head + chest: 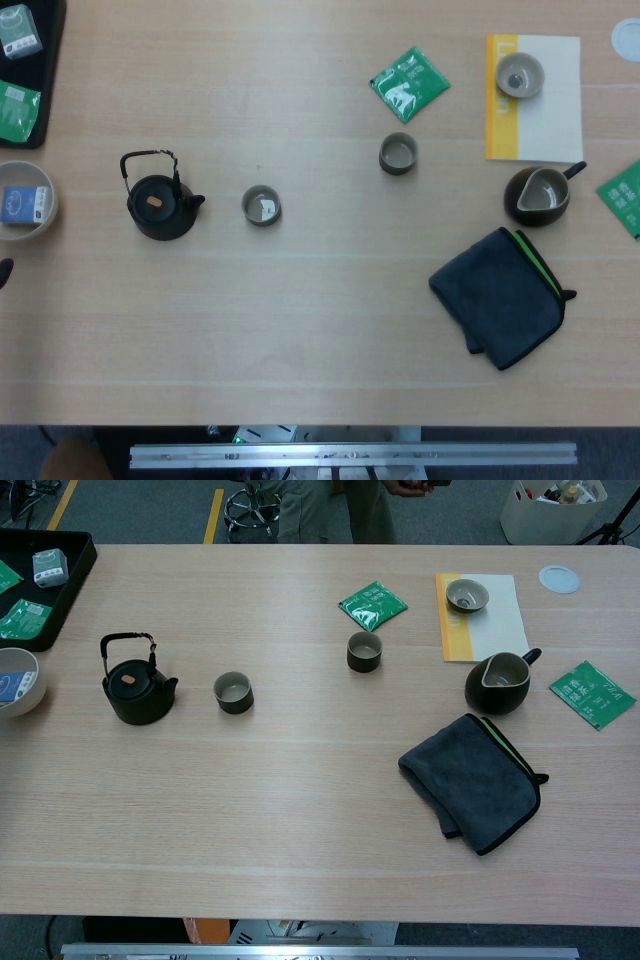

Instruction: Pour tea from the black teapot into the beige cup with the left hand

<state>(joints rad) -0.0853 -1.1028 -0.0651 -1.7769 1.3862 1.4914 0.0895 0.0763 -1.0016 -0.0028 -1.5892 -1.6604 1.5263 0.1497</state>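
The black teapot stands upright on the left of the table, handle raised and spout pointing right. Just to the right of its spout sits a small grey-green cup with a pale inside. A similar cup stands further right. A beige cup rests on a white and yellow booklet at the far right. Only a dark sliver shows at the left edge of the head view; it may be my left hand. My right hand is out of sight.
A dark pitcher and a folded dark cloth lie at the right. Green tea packets are scattered about. A bowl and a black tray sit at the left edge.
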